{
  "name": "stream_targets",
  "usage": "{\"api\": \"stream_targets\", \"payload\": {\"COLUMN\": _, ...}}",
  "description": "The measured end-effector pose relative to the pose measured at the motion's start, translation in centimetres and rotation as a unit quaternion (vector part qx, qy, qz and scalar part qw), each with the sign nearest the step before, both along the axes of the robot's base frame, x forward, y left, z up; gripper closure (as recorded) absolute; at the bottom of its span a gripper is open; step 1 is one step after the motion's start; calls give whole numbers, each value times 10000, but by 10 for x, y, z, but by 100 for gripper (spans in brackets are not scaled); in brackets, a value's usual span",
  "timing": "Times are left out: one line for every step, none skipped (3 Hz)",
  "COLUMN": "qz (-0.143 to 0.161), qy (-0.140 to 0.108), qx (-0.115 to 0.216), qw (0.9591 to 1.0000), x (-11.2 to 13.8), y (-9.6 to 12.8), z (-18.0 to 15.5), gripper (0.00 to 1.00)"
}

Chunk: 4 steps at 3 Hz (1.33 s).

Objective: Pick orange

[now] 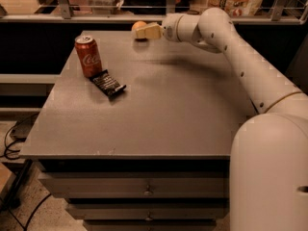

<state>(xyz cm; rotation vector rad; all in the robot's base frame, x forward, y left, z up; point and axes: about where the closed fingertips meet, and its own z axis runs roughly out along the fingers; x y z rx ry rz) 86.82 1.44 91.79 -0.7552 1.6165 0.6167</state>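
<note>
The orange (138, 25) is a small round orange-yellow fruit at the far edge of the grey table (159, 114), near the middle of that edge. My gripper (143, 32) reaches in from the right on the long white arm (231, 42) and is right at the orange, its pale fingers (149, 31) covering the fruit's right and lower side. Only the orange's upper left part shows.
A red Coca-Cola can (88, 56) stands at the table's far left. A dark snack packet (108, 83) lies just in front of it. Beyond the table's far edge runs a rail with a counter behind. Drawers sit under the table front.
</note>
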Motion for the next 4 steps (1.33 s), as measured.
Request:
{"api": "stream_targets", "payload": {"qz": -18, "qy": 47, "qx": -48, "qw": 10000, "x": 2, "y": 5, "z": -5, "gripper": 0}}
{"api": "stream_targets", "payload": {"qz": -91, "qy": -30, "qx": -87, "qw": 9999, "x": 13, "y": 14, "z": -12, "gripper": 0}}
{"api": "stream_targets", "payload": {"qz": -182, "qy": -86, "qx": 2, "qw": 9998, "x": 28, "y": 21, "z": -21, "gripper": 0}}
{"api": "stream_targets", "payload": {"qz": -211, "qy": -85, "qx": 45, "qw": 9997, "x": 42, "y": 32, "z": -31, "gripper": 0}}
